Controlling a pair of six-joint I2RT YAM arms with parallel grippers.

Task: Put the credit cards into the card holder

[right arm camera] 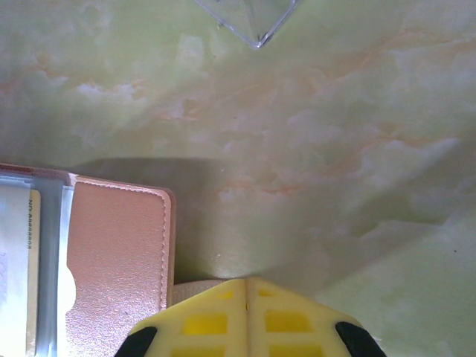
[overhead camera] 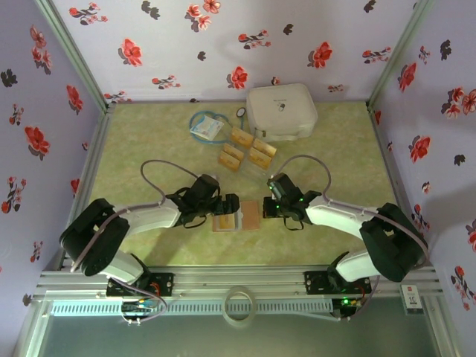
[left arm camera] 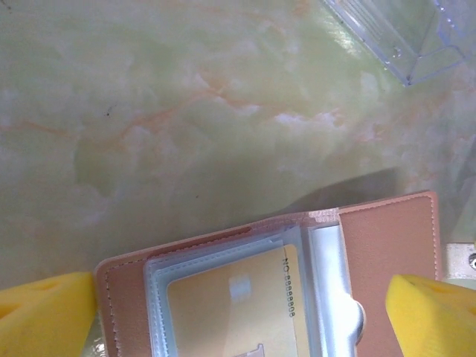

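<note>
right gripper (right arm camera: 247,320) jaws closed tight, seemingly pinning card holder (left arm camera: 387,245) edge so it's lying open; left gripper (left arm camera: 239,316) spread wide, straddling it; credit card (left arm camera: 230,305) sitting in sleeve.

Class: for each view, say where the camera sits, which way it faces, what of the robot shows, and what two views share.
Top external: above, behind the robot, facing down at the table; left arm and right arm show.
Left wrist: on the left arm, facing down at the card holder; open left end effector shows.
Right wrist: on the right arm, facing down; shut right end effector shows.
Shared: both wrist views catch the card holder.
</note>
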